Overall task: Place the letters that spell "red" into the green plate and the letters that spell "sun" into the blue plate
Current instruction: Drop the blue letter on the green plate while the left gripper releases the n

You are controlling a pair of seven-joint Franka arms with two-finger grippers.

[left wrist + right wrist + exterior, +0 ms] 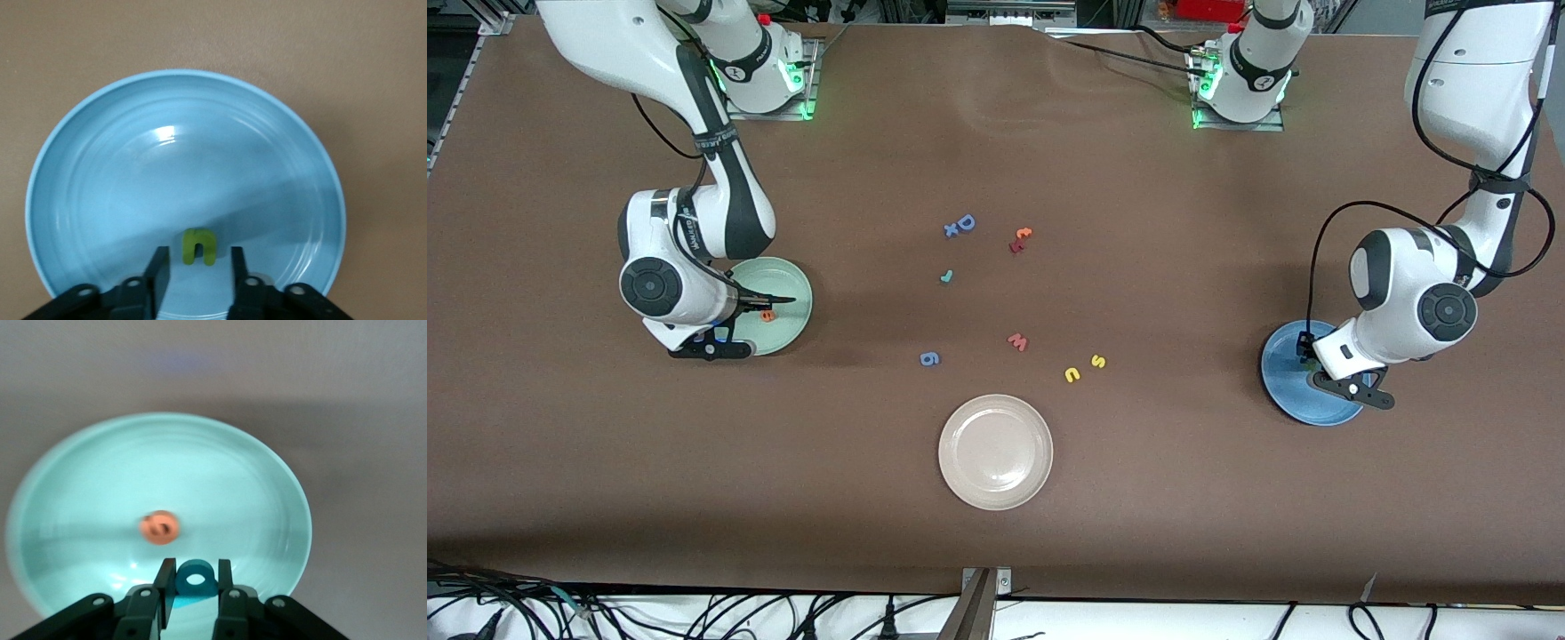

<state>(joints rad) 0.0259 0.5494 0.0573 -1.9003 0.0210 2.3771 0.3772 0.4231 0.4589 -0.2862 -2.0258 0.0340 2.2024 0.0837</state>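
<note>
Green "n" (199,246) lies in blue plate (100,167), left gripper (198,267) fingers parted, just above it. Right gripper (195,581) over green plate (267,487) pinches teal "d" (195,577) beside "e" (159,527); release seems next.

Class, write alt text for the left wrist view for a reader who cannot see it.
The left pincer hangs open over the blue plate, with a green "n" lying in the plate between its fingers. Brown table surrounds the plate.

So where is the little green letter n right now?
The little green letter n lies in the round sky-blue plate at the left arm's end of the table, between the open fingers of the left gripper just above it.
</note>
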